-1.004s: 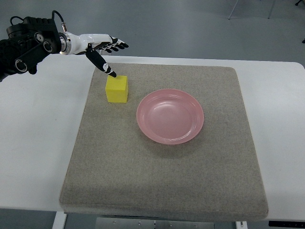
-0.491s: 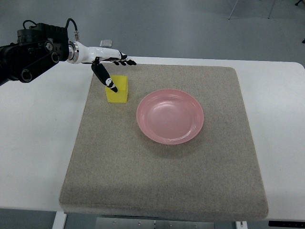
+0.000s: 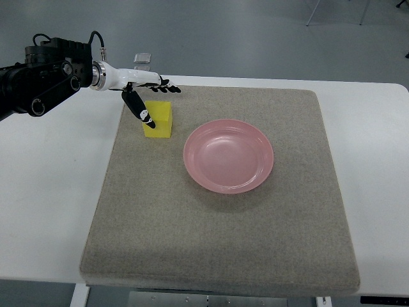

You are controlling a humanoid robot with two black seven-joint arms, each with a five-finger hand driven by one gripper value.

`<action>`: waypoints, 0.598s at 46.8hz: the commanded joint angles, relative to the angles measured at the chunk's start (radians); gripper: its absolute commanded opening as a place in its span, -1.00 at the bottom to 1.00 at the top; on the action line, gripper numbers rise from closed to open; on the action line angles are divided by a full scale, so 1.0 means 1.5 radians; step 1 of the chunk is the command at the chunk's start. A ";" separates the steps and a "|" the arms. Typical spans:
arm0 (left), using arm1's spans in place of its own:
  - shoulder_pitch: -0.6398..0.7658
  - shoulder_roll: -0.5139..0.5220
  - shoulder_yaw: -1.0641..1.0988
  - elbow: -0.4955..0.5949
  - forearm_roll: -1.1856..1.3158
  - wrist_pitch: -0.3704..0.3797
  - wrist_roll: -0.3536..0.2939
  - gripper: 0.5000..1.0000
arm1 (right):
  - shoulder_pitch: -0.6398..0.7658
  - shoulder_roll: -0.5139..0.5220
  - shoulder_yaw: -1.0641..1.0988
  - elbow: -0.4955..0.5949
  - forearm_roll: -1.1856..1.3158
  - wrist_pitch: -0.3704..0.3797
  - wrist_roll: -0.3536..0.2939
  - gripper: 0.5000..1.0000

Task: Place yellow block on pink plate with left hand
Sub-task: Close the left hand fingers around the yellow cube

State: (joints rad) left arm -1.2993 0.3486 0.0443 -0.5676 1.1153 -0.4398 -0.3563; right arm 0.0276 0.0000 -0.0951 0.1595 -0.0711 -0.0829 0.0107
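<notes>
A yellow block (image 3: pixel 161 120) sits on the grey mat, to the left of the pink plate (image 3: pixel 228 155). My left hand (image 3: pixel 161 105) reaches in from the upper left and straddles the block. Its thumb (image 3: pixel 144 114) lies at the left part of the block's near face. Its fingers (image 3: pixel 166 87) stretch out just behind the block's far edge. The hand is open and the block rests on the mat. The plate holds nothing. My right hand is not in view.
The grey felt mat (image 3: pixel 217 243) covers most of the white table (image 3: pixel 51 192). Chair legs show on the floor at the top right (image 3: pixel 335 13).
My left hand has moved right and down onto the block. The thumb has dropped from beside its top left corner to its near face. The block and the plate have not moved.
</notes>
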 commanded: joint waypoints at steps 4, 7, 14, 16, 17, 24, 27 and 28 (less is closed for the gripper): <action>0.002 -0.001 0.001 -0.001 0.001 0.020 0.000 0.82 | 0.000 0.000 0.000 0.000 -0.001 0.000 0.000 0.69; 0.002 -0.001 0.001 -0.001 0.002 0.020 0.000 0.75 | 0.000 0.000 0.000 0.000 0.000 0.000 0.000 0.69; 0.004 -0.001 0.001 -0.001 0.003 0.020 0.000 0.61 | 0.000 0.000 0.000 0.000 0.000 0.000 0.000 0.69; 0.004 -0.001 0.001 -0.001 0.003 0.020 0.000 0.57 | 0.000 0.000 0.000 0.000 0.000 0.000 0.000 0.69; 0.004 -0.001 0.001 -0.001 0.003 0.020 0.000 0.54 | 0.000 0.000 0.000 0.000 0.000 0.000 0.000 0.69; 0.006 -0.001 0.001 0.000 0.002 0.020 0.000 0.40 | 0.000 0.000 0.000 0.000 -0.001 0.000 0.000 0.69; 0.006 0.000 0.001 0.000 0.002 0.020 0.001 0.28 | 0.000 0.000 0.000 0.000 0.000 0.000 0.000 0.69; 0.006 0.000 0.001 0.000 0.002 0.020 0.001 0.27 | 0.000 0.000 0.000 0.000 0.000 0.000 0.000 0.69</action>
State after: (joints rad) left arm -1.2902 0.3473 0.0461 -0.5684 1.1187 -0.4095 -0.3552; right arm 0.0276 0.0000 -0.0951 0.1595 -0.0711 -0.0828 0.0109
